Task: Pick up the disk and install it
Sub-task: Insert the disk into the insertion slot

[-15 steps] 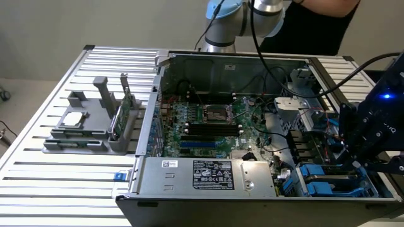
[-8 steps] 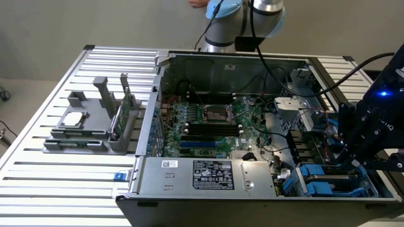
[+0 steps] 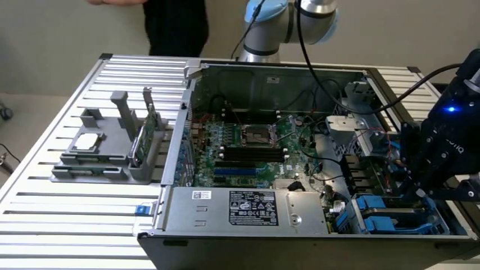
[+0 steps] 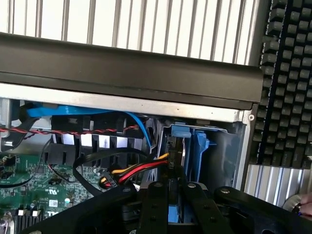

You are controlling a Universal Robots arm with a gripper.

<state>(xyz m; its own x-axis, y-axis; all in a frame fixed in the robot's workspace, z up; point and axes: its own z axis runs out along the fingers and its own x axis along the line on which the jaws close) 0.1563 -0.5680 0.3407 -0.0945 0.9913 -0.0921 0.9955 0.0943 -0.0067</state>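
Close in from the wrist, the hand (image 4: 172, 191) is narrow: two black fingers (image 4: 155, 207) pinch a black plug between them. It is held over the blue plastic bay (image 4: 199, 151) in the corner of the case (image 4: 122, 73). From it, red, yellow and black wires (image 4: 141, 168) loop across, and a blue data cable (image 4: 73, 111) lies along the case wall. Beyond that wall are the slats of the desk (image 4: 146, 22).

In the exterior view, the power supply (image 3: 225, 222) sits nearest. It carries a black label (image 3: 253, 207) and a white sticker, both too small to read. The hand's dark body shows a blue light as it dips into the bay at the exterior view's right. Further in lies the motherboard (image 3: 248, 146). At the exterior view's left, a grey fixture (image 3: 112, 163) holds a small silver chip (image 3: 86, 142) and an upright green card (image 3: 147, 135). At the back are the arm (image 3: 285, 28) and a person (image 3: 176, 25) in black.
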